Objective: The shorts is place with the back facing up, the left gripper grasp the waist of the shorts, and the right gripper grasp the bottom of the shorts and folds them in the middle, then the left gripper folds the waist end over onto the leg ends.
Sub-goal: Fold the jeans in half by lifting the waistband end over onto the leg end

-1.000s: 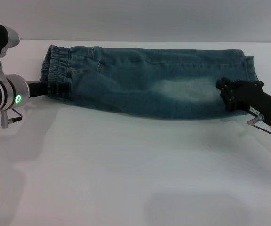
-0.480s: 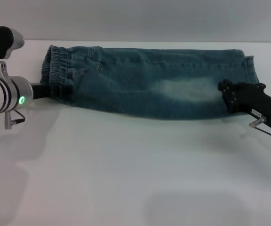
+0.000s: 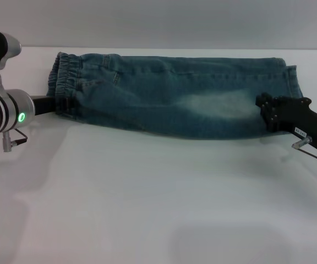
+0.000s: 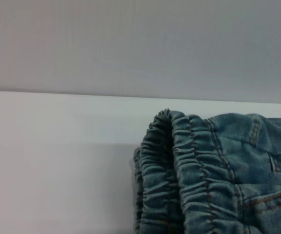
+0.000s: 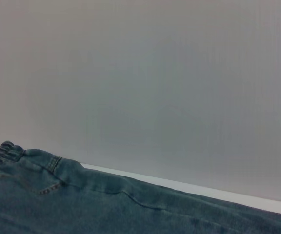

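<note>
HEAD: lengthwise fold judged done; shorts laid across table far side; L gripper open at waist, R gripper at hem, finger state can't be told; nxt: waist carried over to leg ends | L WRIST: ruffled elastic band seen, doubled | R WRIST: faded blue-green denim, flat.

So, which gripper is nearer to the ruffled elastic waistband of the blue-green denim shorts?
Left. The left gripper is at the ruffled elastic waistband of the blue-green denim shorts; the right gripper is at the opposite, hem end.
</note>
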